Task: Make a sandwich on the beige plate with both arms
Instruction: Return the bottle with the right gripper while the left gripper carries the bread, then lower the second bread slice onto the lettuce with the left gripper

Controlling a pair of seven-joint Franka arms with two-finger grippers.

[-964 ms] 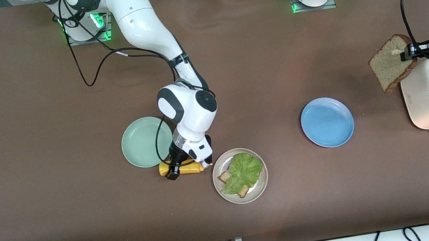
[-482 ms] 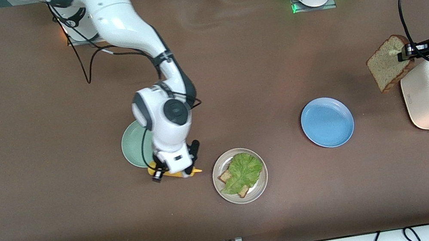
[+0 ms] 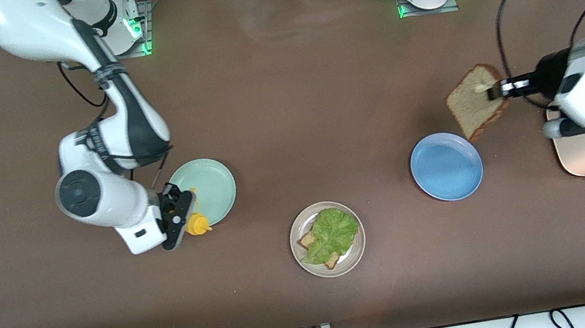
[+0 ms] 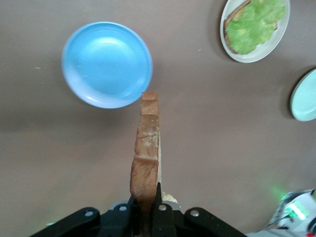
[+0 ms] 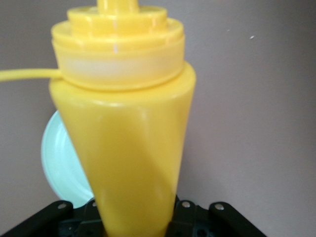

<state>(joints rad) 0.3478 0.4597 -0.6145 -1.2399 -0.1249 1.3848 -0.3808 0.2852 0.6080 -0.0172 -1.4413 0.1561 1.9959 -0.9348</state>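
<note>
Toast slice (image 3: 473, 101) is pinched in your left gripper (image 3: 496, 90) above the blue plate (image 3: 446, 167); right gripper (image 3: 176, 216) clamps a yellow squeeze bottle (image 3: 197, 224) over the mint plate (image 3: 204, 192). Beige plate (image 3: 303, 260) holds 1 lettuce-topped toast (image 3: 329, 236).

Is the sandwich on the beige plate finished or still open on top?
Still open: the lettuce lies uncovered on the beige plate; the left gripper holds the top slice.

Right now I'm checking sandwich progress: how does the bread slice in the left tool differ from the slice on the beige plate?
The held bread slice hangs on edge in the left tool, above the table near the blue plate; the plated slice lies flat on the beige plate. The held slice is bare; the plated one is mostly covered by the lettuce leaf. Both are brown bread.
</note>
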